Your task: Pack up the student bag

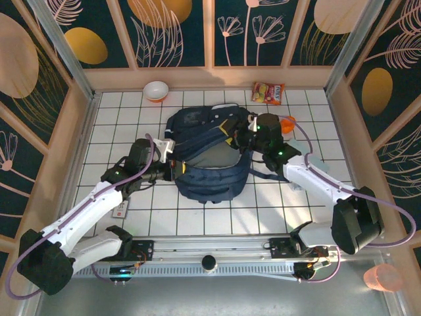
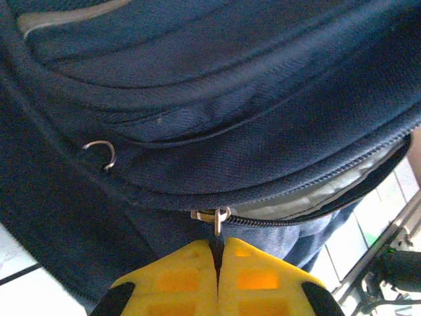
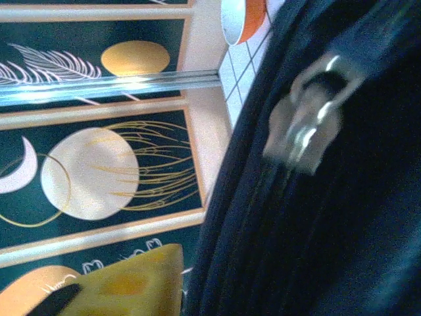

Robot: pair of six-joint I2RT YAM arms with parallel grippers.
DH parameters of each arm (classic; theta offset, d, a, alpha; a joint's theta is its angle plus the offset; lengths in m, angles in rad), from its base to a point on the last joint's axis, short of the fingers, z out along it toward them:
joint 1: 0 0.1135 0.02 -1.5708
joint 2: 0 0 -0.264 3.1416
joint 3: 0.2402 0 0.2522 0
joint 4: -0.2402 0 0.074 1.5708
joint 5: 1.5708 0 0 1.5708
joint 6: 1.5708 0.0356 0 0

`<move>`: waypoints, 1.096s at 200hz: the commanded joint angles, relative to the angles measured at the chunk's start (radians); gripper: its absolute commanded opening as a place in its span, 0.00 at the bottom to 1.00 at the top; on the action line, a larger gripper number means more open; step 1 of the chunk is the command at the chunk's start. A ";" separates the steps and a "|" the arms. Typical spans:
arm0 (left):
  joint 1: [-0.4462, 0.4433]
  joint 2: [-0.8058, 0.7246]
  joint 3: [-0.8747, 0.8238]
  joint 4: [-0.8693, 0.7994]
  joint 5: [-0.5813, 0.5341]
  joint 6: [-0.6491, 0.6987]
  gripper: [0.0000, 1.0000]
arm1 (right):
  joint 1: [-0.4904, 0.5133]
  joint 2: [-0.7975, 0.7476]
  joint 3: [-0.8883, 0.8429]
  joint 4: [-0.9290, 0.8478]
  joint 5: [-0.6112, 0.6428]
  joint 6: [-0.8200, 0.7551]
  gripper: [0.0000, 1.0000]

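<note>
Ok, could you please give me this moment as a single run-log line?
left gripper: shut on zipper pull | right gripper: at student bag, grip unclear | student bag: partly unzipped, grey lining showing

student bag (image 1: 210, 184) fills centre, near tiles (image 1: 217, 217) apparently free

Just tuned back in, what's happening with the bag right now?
The student bag lies mid-table, its main compartment partly open. The left gripper has its jaws shut on the zipper pull at the bag's left side. The right gripper is against the bag's far right edge; whether its jaws hold anything is unclear. A snack packet and a bowl sit by the back wall, outside the bag.
</note>
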 commanded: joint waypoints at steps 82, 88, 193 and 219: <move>0.005 0.040 0.040 0.217 0.104 -0.020 0.00 | 0.239 0.071 0.021 0.129 0.236 0.073 0.50; 0.004 0.042 0.044 0.215 0.098 -0.018 0.00 | 0.243 0.077 0.026 0.129 0.234 0.071 0.48; 0.036 0.064 -0.030 0.109 -0.136 0.079 0.00 | 0.040 -0.054 0.202 -0.195 -0.081 -0.288 0.00; 0.061 0.078 -0.018 0.118 -0.191 0.119 0.00 | -0.042 -0.066 0.252 -0.244 -0.216 -0.337 0.00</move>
